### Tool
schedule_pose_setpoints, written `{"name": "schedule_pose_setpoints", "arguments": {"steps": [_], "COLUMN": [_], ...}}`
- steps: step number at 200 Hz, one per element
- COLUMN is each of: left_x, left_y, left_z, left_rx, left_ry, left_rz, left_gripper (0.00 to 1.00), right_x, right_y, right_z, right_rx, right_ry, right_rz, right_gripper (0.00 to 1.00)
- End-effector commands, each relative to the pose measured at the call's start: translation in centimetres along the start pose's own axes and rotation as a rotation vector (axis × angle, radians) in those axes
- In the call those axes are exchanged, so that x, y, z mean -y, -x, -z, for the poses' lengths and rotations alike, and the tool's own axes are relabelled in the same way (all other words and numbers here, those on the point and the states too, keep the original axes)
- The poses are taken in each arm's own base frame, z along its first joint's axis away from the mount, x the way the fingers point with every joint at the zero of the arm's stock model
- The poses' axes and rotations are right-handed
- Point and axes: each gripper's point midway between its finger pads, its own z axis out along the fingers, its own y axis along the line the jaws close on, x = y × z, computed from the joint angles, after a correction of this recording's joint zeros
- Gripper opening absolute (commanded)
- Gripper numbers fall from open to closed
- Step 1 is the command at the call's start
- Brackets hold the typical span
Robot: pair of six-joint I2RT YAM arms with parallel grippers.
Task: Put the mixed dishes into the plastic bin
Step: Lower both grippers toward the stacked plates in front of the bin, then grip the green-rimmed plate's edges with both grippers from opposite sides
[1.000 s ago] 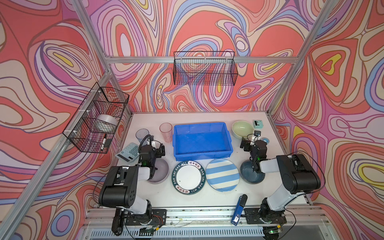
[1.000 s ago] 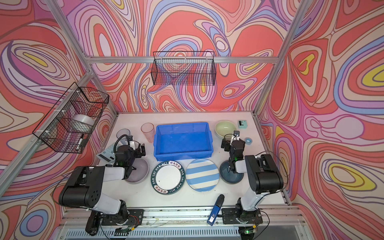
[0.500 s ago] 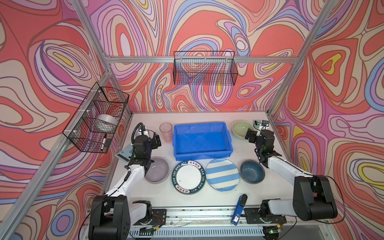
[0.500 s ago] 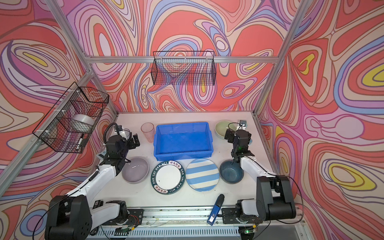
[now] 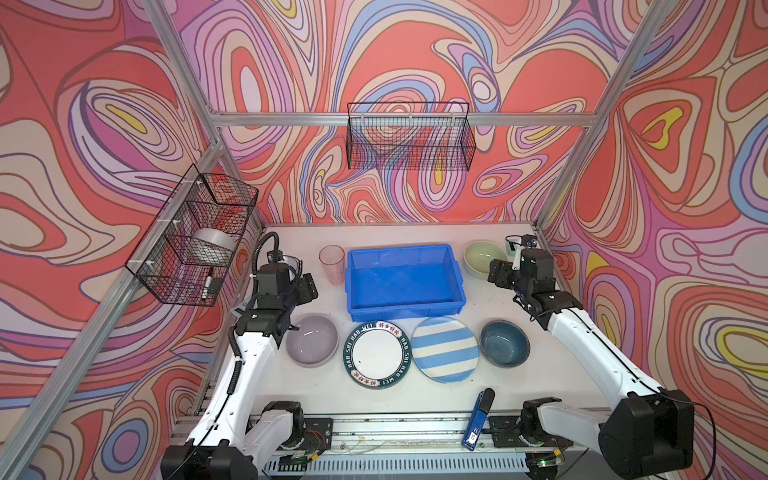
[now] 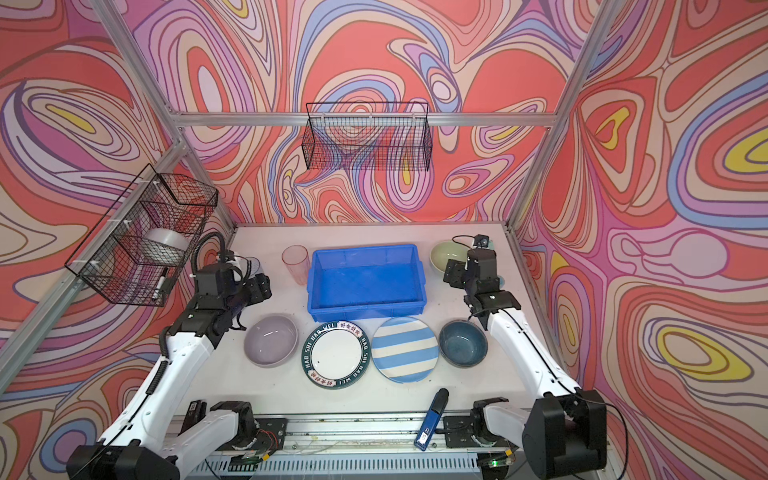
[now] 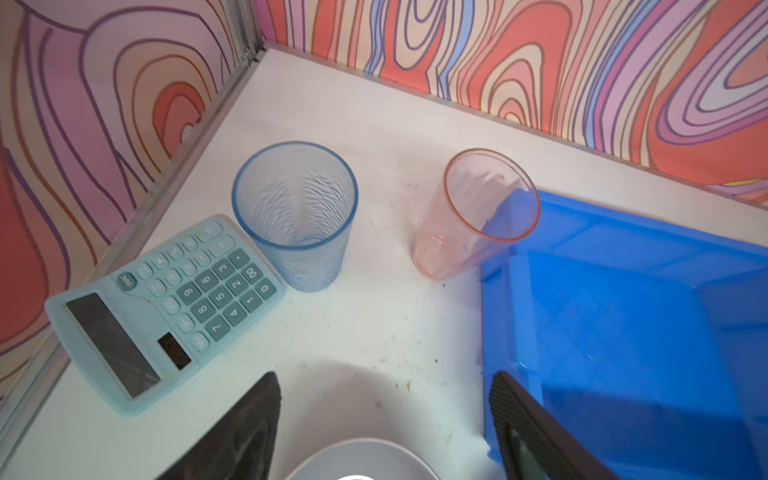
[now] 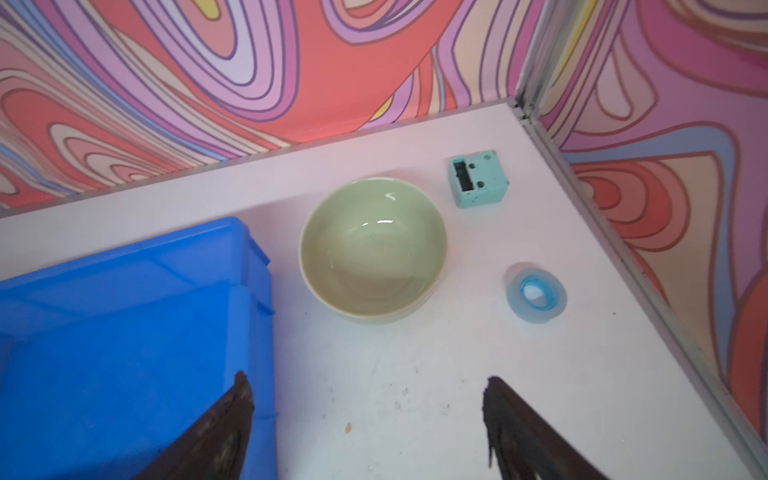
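Left tool (image 7: pixel 382 380) spread apart, gripping nothing, raised over the tabletop (image 7: pixel 374 324) near the lavender bowl (image 5: pixel 311 340), facing the blue cup (image 7: pixel 295 216) and pink cup (image 7: pixel 478 216). Right tool (image 8: pixel 366 378) likewise apart, holding nothing, just short of the pale green bowl (image 8: pixel 374 249). Plastic bin (image 5: pixel 405 313) mid-tabletop, every dish outside it: lavender bowl, lettered plate (image 5: pixel 377 354), striped plate (image 5: pixel 445 349) and dark blue bowl (image 5: pixel 505 343) in a row along its near side, cups off its left end, pale green bowl off its right end.

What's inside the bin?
Nothing: the bin shows only bare blue floor in both top views. Its near wall may cover a sliver of that floor.
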Motion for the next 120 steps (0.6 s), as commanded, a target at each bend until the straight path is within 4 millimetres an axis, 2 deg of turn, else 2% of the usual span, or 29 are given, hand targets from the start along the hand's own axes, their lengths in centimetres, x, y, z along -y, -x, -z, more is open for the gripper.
{"name": "schedule_pose_setpoints", "arguments": {"steps": [1, 12, 29, 56, 91, 97, 120], "left_x": [1.2, 1.4, 2.3, 3.5, 3.3, 3.1, 3.7], "left_y": [-4.3, -5.5, -7.3, -9.5, -12.6, -12.8, -13.4], "left_z": [1.7, 2.4, 3.4, 5.3, 7.7, 8.0, 9.1], "left_rx": [-0.233, -0.298, -0.378, -0.436, -0.507, -0.503, -0.497], "left_ry": [-0.079, -0.092, -0.15, -0.226, -0.231, -0.22, -0.212], "left_rz": [0.045, 0.069, 0.102, 0.137, 0.144, 0.142, 0.115], "left_gripper": [0.75, 0.72, 0.68, 0.62, 0.59, 0.55, 0.54], "right_x": [-2.9, -4.2, -6.1, -10.1, -14.3, -14.9, -16.6], "right_y": [-3.3, -4.0, -5.4, -7.7, -10.9, -11.4, -13.2], "right_z": [1.5, 2.0, 2.9, 4.3, 5.3, 5.5, 6.1], "right_rx": [-0.179, -0.218, -0.256, -0.337, -0.432, -0.446, -0.485], "right_ry": [0.129, 0.151, 0.16, 0.29, 0.437, 0.46, 0.54], "right_rz": [-0.01, 0.002, 0.051, 0.062, 0.087, 0.092, 0.086], "right_gripper": [0.84, 0.79, 0.79, 0.75, 0.68, 0.67, 0.66]}}
